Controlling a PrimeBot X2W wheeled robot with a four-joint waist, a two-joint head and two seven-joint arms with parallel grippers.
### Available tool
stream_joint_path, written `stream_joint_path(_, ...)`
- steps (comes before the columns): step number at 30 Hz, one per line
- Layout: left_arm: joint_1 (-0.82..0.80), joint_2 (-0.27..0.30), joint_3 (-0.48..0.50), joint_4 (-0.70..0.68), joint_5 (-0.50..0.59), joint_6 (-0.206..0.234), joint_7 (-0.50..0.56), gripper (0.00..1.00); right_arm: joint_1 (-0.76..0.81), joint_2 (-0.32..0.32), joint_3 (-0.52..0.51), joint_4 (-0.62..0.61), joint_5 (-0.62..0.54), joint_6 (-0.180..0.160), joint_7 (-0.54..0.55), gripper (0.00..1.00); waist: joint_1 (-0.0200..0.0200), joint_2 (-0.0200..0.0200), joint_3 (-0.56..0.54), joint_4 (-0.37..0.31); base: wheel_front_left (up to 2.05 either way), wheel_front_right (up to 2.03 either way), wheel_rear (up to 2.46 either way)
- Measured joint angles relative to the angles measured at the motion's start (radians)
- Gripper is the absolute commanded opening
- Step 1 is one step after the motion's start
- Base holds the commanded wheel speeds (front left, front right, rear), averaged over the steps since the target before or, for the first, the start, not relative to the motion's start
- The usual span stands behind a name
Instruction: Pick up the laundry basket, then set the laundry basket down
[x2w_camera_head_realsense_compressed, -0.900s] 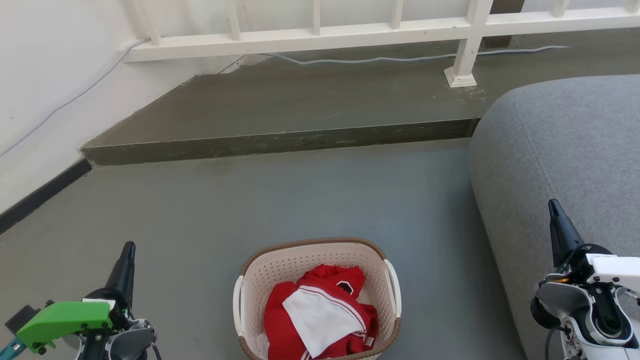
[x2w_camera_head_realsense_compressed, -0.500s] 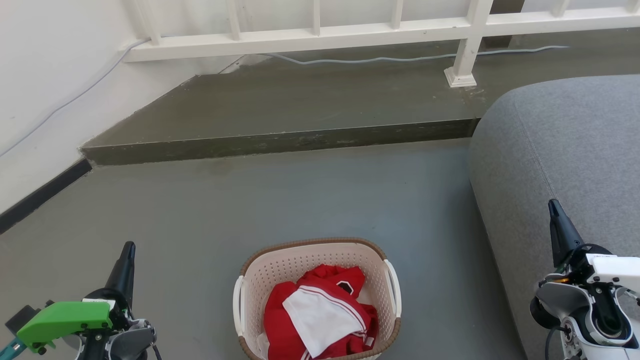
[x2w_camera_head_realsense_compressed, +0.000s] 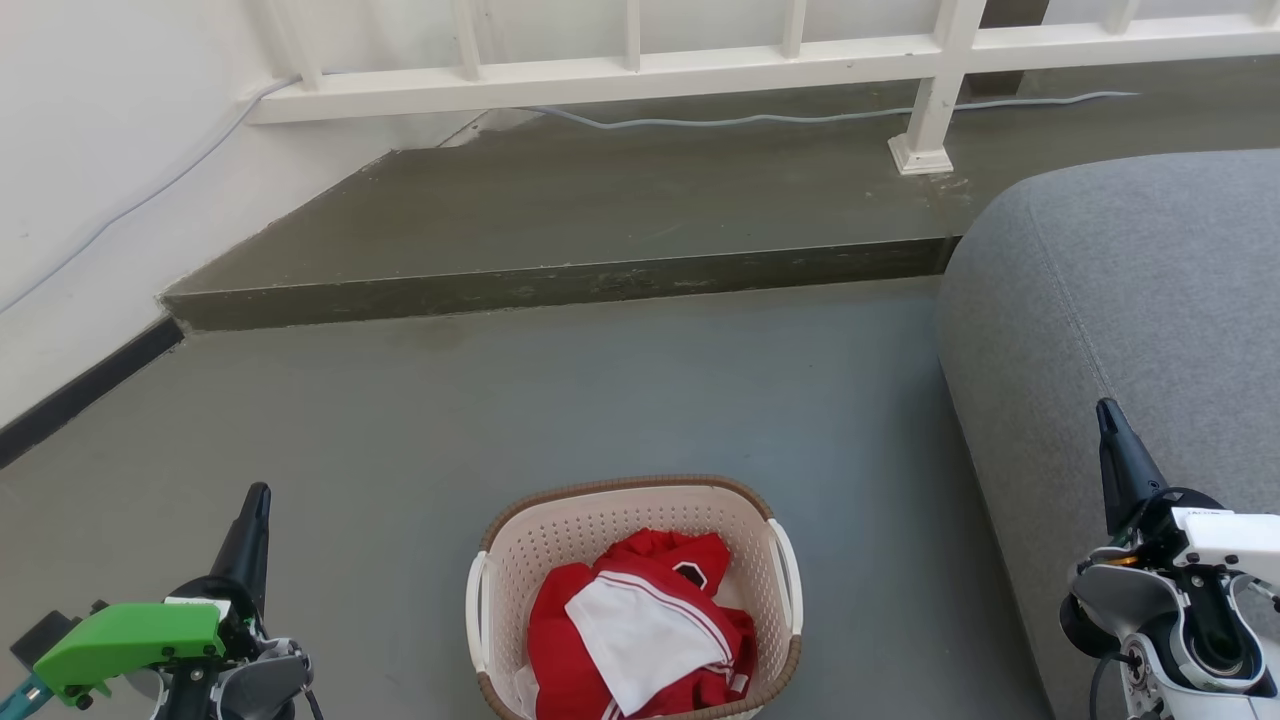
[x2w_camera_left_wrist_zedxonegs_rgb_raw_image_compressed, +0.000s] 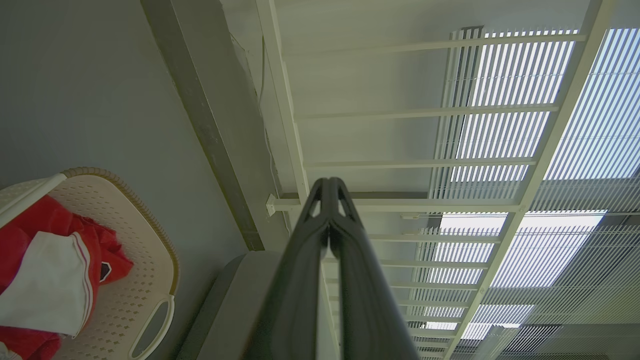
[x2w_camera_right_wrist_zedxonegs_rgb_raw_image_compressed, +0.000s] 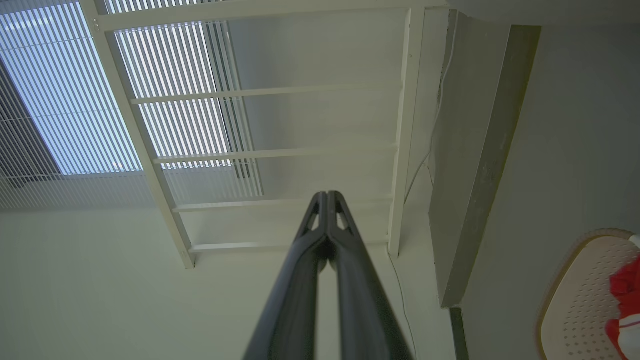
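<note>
Head view, nearest first: the left gripper (x2w_camera_head_realsense_compressed: 257, 497) at lower left and the right gripper (x2w_camera_head_realsense_compressed: 1107, 414) at lower right point forward, each with its two dark fingers pressed together tip to tip, holding nothing; between them, well apart from both, the laundry basket (x2w_camera_head_realsense_compressed: 590, 530) stands upright on the grey floor (x2w_camera_head_realsense_compressed: 600, 390), red and white clothing (x2w_camera_head_realsense_compressed: 640, 630) heaped inside, its white side handles untouched; a grey sofa (x2w_camera_head_realsense_compressed: 1130, 290) bulks just beyond the right gripper; farther off a low concrete step (x2w_camera_head_realsense_compressed: 560, 225) rises; a pale cable (x2w_camera_head_realsense_compressed: 760, 119) trails along it beneath a white railing (x2w_camera_head_realsense_compressed: 640, 72).
</note>
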Motion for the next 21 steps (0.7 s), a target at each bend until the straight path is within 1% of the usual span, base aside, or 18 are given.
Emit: stream_joint_path(21,0.000,0.000,0.001,0.000,0.000,0.000,0.000,0.00,0.000,0.001,-0.002,0.000,0.000,0.000,0.001,0.00,0.0000,0.0000,0.000,0.000,0.00,0.00,0.00)
